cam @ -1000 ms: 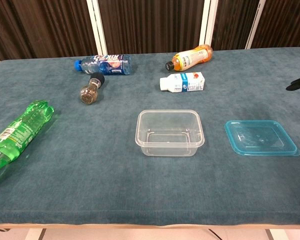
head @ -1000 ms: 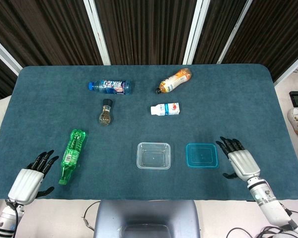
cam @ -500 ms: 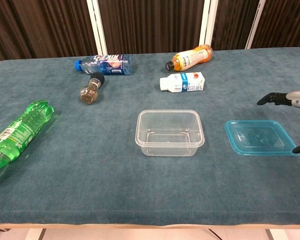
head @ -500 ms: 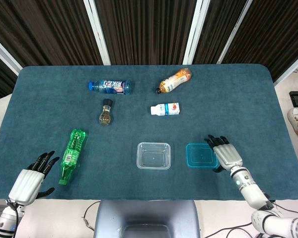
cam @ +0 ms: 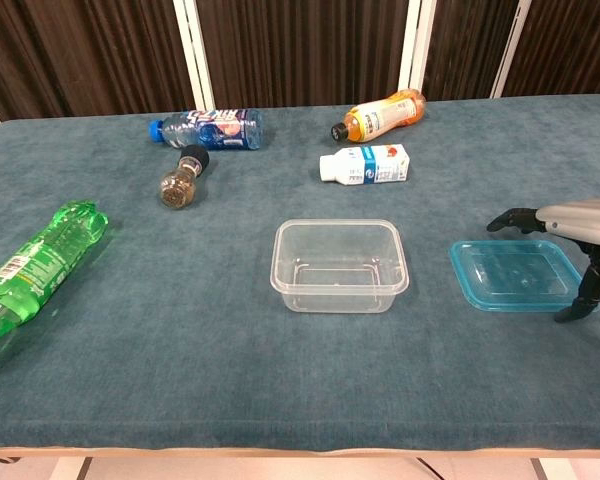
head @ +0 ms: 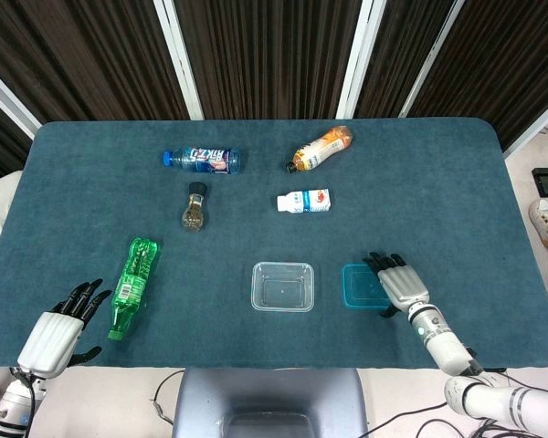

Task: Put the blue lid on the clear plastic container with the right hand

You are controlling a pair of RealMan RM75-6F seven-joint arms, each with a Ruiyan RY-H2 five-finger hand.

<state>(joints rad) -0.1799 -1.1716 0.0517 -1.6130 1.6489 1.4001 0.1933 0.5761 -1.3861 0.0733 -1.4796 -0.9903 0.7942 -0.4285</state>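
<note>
The blue lid [head: 362, 285] [cam: 510, 273] lies flat on the teal cloth, just right of the clear plastic container [head: 282, 286] [cam: 339, 265], which stands empty and upright. My right hand [head: 398, 283] [cam: 578, 223] hovers over the lid's right part with its fingers spread and nothing in it; its thumb points down at the lid's right edge. My left hand [head: 57, 327] hovers open at the table's front left corner, beside the green bottle. The chest view does not show the left hand.
A green bottle [head: 132, 286] lies front left. Farther back lie a pepper grinder [head: 194, 206], a blue-labelled water bottle [head: 202, 160], an orange drink bottle [head: 321, 148] and a small white milk bottle [head: 304, 201]. The table's front edge [cam: 300, 450] is a short way in front of the container.
My right hand has moved left from the table's right side until it is over the blue lid. The lid, container and left hand have stayed put.
</note>
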